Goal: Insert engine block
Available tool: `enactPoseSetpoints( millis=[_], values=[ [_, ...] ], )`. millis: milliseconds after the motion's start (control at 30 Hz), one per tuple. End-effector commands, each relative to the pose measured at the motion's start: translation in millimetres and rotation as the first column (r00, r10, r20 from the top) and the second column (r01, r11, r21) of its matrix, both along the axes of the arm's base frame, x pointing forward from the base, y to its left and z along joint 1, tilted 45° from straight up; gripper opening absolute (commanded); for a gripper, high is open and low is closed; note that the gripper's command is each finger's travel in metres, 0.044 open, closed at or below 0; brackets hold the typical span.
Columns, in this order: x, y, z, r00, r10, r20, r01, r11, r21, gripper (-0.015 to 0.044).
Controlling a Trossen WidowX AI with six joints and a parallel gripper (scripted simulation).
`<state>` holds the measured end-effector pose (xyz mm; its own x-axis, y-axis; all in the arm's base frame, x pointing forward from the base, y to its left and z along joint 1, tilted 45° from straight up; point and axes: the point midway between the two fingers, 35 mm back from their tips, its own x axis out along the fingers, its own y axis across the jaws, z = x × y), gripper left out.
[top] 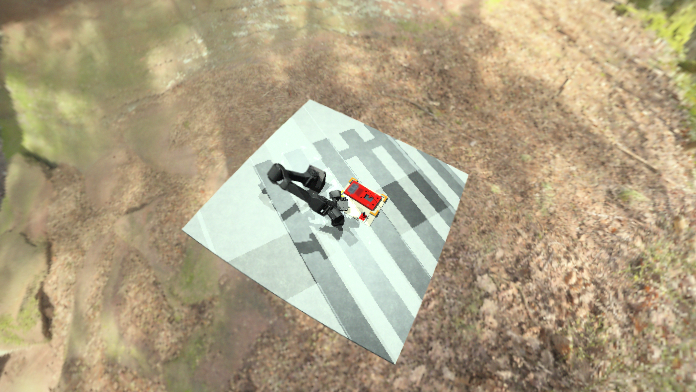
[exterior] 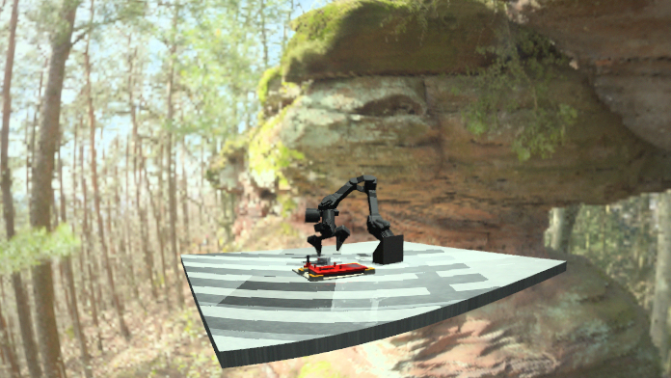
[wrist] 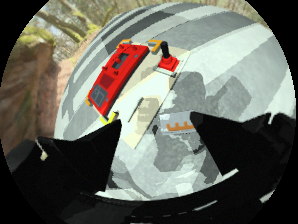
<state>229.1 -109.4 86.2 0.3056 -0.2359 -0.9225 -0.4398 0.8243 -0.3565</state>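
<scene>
Gripper point(exterior: 329, 242), jaws spread wide and empty, hangs above the engine block point(wrist: 178, 127), a small, probably rigid and light grey part lying just off the cream base plate point(wrist: 148, 111) beside the red car body point(wrist: 116, 74), best pinched across its flat sides; slot and rib are too small to resolve.

A grey and white striped platform point(exterior: 299, 309) fills the lower middle of the exterior view. Behind it stands a mossy rock overhang point(exterior: 434, 121), with thin tree trunks point(exterior: 53, 145) at left.
</scene>
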Motion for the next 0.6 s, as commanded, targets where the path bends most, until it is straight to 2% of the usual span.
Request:
enactPoseSetpoints(
  millis=[0,200,567],
  values=[
    [2.5,1.4,-1.2,0.998,-0.043,-0.053,0.042,0.999,-0.028,0.0440],
    [1.8,2.3,-1.5,0.988,-0.091,-0.122,0.080,0.993,-0.090,0.0440],
    [-0.7,1.8,10.9,0.943,-0.206,-0.260,0.100,0.924,-0.369,0.0440]
  ],
)
